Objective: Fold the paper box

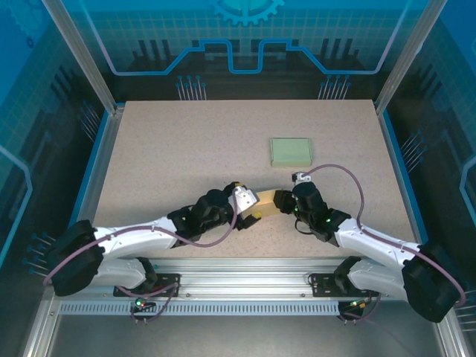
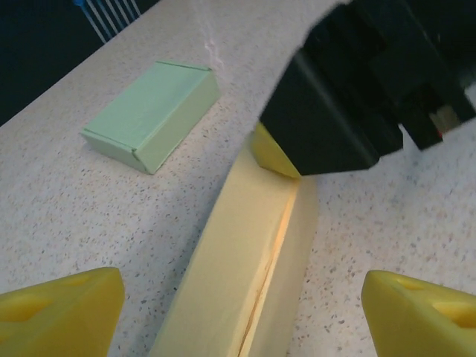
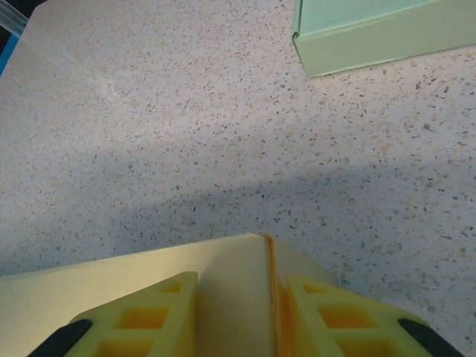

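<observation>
The paper box [image 1: 266, 199] is a long, pale yellow carton lying between my two grippers near the table's front. In the left wrist view the box [image 2: 238, 223] runs away from the camera with a seam along its top. My left gripper [image 2: 242, 316] is open wide, with a yellow finger [image 2: 59, 312] on each side of the box and clear of it. My right gripper [image 3: 242, 284] is shut on the far end of the box [image 3: 89, 282], its fingers [image 3: 149, 320] pressing both sides. From the left wrist, the right gripper's black body [image 2: 357, 97] covers that end.
A folded pale green box [image 1: 291, 151] lies flat behind the grippers, right of centre; it also appears as the green box [image 2: 152, 111] and the green box [image 3: 372, 30]. Speckled tabletop [image 1: 186, 141] lies open to the left and back. Metal frame rails border the table.
</observation>
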Controlling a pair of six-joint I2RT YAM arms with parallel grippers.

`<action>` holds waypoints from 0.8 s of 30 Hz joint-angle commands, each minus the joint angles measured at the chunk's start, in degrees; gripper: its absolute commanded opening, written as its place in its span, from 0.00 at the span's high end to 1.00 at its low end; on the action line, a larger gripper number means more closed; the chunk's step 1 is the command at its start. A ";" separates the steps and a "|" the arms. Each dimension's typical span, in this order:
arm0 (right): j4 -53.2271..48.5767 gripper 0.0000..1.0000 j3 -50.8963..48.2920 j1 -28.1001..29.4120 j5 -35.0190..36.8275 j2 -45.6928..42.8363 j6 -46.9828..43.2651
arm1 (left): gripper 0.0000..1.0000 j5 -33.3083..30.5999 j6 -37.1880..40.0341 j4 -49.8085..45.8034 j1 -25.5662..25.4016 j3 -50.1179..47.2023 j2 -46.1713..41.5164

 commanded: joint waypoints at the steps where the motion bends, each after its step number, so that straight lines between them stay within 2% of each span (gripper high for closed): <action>1: -11.87 0.68 -1.42 1.28 1.80 2.55 -1.32 | 0.15 5.19 10.82 -4.38 0.81 4.46 3.48; 4: -12.14 0.70 -0.98 1.74 2.03 2.56 -1.54 | 0.15 8.38 12.08 -9.09 2.32 8.10 6.30; 11: -12.21 0.71 -0.75 2.24 2.21 2.44 -1.89 | 0.17 7.01 14.30 -12.71 5.93 12.35 11.42; 17: -12.20 0.71 -0.65 2.26 2.11 2.29 -2.33 | 0.18 9.41 16.41 -18.69 7.28 15.45 14.49; 21: -12.20 0.73 -0.37 2.32 1.94 2.13 -2.60 | 0.28 9.94 17.33 -21.51 7.46 17.01 16.35; 24: -12.61 0.73 -0.20 2.32 1.94 1.69 -2.68 | 0.32 8.81 17.51 -21.46 7.72 17.43 17.36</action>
